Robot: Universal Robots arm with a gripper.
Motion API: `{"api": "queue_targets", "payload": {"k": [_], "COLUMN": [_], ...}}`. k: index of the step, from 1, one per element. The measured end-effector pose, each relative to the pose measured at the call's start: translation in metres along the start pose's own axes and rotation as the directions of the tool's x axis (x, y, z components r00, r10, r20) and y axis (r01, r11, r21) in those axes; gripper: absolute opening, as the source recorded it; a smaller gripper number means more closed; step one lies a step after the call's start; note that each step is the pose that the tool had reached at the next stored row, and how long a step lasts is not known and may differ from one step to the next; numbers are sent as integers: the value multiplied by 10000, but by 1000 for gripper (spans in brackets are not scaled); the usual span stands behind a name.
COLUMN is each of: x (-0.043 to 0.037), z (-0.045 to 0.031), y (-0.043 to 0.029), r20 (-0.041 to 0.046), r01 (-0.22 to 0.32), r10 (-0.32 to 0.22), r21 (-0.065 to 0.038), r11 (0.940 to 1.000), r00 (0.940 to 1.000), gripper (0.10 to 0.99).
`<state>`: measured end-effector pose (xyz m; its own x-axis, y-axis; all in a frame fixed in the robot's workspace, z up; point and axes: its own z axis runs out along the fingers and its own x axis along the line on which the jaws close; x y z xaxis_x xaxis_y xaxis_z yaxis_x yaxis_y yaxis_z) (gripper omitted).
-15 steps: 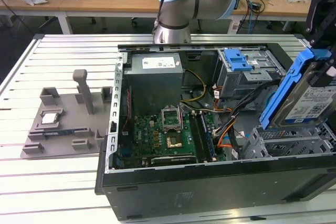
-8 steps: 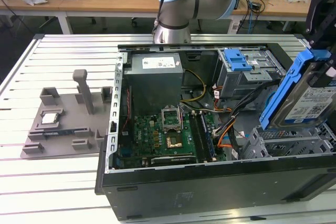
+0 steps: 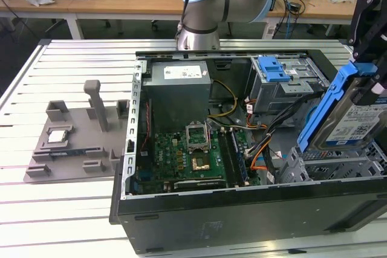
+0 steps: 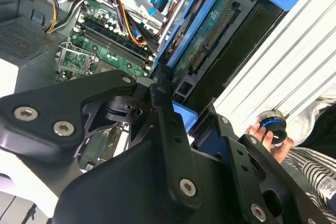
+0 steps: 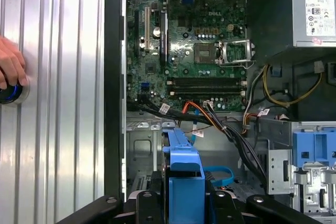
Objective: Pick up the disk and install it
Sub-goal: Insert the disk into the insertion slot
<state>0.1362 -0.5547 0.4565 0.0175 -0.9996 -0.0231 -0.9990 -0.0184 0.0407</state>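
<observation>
One claw (image 3: 370, 77), closed on the blue-railed disk (image 3: 354, 122), holds it tilted on edge above the metal bay (image 3: 326, 164) at the exterior view's right end of the open computer case (image 3: 242, 216), which lies on the slatted surface (image 3: 60, 209).

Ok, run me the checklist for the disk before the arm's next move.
1. Disk held by the gripper: ok, clamped on its blue carrier.
2. Disk over the open case, at the exterior view's right: ok.
3. Disk seated in a bay: not ok, it hangs tilted above the drive cage.
4. Cables clear of the way down: cannot tell.
5. Person's hand outside the case: ok, on a knob on the table.
</observation>
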Motion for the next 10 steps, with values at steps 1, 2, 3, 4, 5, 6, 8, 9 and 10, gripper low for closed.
{"api": "queue_targets", "payload": {"k": [1, 2, 3, 4, 5, 6, 8, 9, 10], "x": [0, 1, 1, 1, 3, 4, 5, 6, 10], "z": [7, 13, 19, 35, 50, 56, 68, 75, 81], "y": [-4, -6, -7, -10, -11, -11, -12, -12, -12], "r20": [-8, -12, -16, -22, -20, -21, -21, -22, -22], "r01": [13, 20, 25, 31, 31, 31, 31, 31, 31], "r10": [-13, -20, -25, -31, -31, -31, -31, -31, -31], "r21": [-1, 0, -1, -1, -1, -1, -1, -1, -1], "r11": [10000, 10000, 10000, 10000, 10000, 10000, 10000, 10000, 10000], "r00": [10000, 10000, 10000, 10000, 10000, 10000, 10000, 10000, 10000], "gripper": [369, 369, 369, 369, 369, 369, 369, 369, 369]}}
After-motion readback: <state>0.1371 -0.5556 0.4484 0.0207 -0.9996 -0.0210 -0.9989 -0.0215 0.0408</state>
